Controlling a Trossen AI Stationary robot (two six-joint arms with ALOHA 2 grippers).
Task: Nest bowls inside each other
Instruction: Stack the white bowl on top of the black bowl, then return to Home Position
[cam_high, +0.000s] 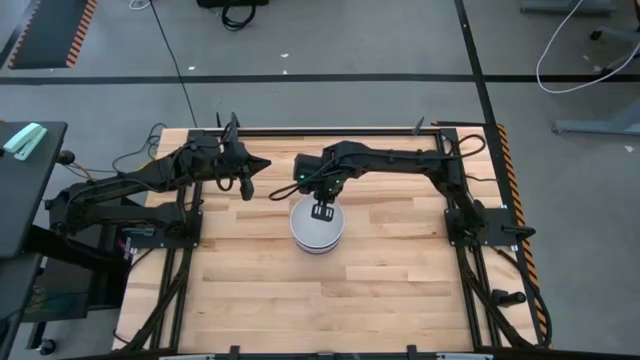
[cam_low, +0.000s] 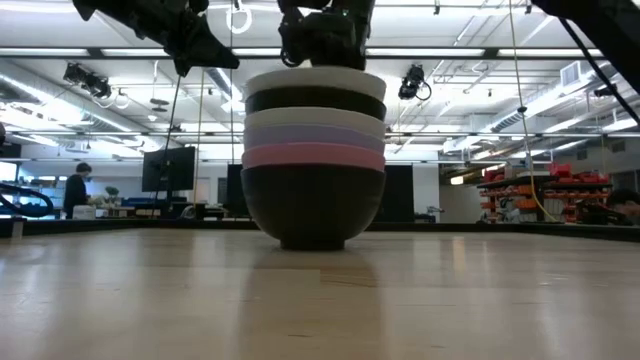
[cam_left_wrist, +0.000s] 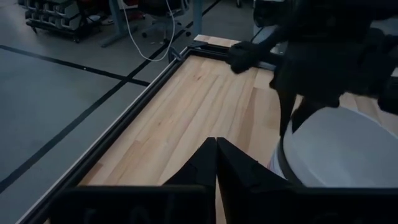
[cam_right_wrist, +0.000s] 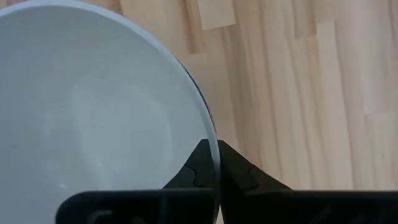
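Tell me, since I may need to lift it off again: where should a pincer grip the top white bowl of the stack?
Grip the smooth round white top bowl by its thin rim, coming straight down from above, one finger inside and one outside. It sits upright and open-mouthed, nested in the black bowl, so its sides are mostly covered. The right pincer already straddles that rim this way.

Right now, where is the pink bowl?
The pink bowl sits in the stack at the table's middle, second from the bottom in the low view, above a black bowl and below the lavender-blue bowl.
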